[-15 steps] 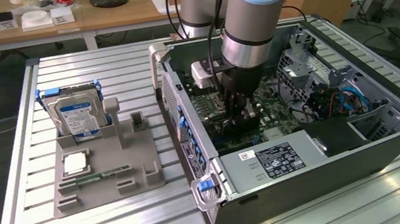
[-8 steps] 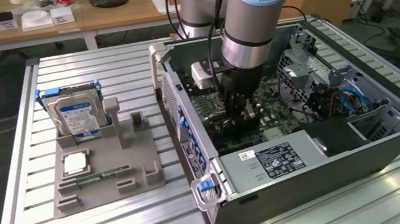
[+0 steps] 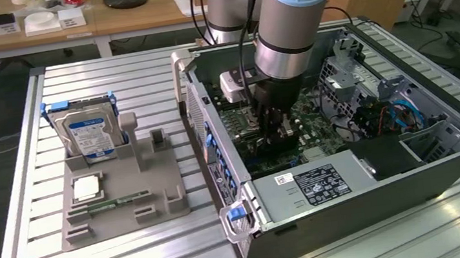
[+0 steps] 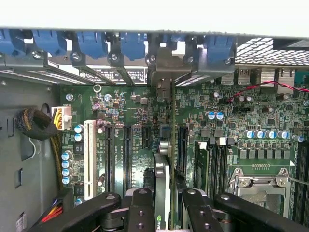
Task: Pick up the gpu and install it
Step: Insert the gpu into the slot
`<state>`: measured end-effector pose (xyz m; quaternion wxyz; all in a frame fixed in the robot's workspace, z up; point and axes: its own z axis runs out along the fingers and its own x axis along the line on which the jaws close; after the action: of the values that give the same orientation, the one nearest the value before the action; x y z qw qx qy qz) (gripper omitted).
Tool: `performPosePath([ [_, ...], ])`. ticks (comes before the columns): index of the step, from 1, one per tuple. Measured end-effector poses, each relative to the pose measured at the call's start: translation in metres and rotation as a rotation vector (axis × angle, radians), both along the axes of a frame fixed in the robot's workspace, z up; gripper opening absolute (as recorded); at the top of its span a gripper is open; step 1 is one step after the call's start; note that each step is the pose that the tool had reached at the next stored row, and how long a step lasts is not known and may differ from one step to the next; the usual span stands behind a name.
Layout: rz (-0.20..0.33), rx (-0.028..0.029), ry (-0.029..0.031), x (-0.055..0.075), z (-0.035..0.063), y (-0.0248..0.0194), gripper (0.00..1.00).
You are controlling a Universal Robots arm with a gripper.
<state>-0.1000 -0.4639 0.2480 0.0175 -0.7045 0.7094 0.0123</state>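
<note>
Wrist view: gripper (image 4: pixel 166 212) holding gpu (image 4: pixel 172 145) edge-on over motherboard (image 4: pixel 140 108).

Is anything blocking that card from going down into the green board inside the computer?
Nothing visible does. The gripper holds the gpu edge-on, directly over the motherboard inside the case. In the wrist view the card runs along the slots with no cable or part crossing beneath it.

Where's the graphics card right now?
The gpu stands on edge between the gripper fingers, inside the open computer case, over the motherboard slots. In the exterior view that is centre, right of the tray.
</note>
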Motion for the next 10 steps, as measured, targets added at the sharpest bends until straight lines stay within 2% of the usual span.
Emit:
performPosePath([
  [2, 0.000, -0.0007, -0.0008, 0.0001, -0.0001, 0.0000, 0.27],
  [5, 0.000, -0.0018, -0.0002, 0.0002, 0.0005, -0.0002, 0.45],
  [6, 0.000, -0.0020, -0.0002, 0.0002, 0.0005, -0.0002, 0.45],
  [8, 0.000, -0.0019, -0.0002, 0.0002, 0.0005, -0.0002, 0.57],
  [9, 0.000, -0.0019, -0.0002, 0.0002, 0.0006, -0.0002, 0.57],
  [10, 0.000, -0.0020, -0.0002, 0.0003, 0.0005, -0.0002, 0.63],
])
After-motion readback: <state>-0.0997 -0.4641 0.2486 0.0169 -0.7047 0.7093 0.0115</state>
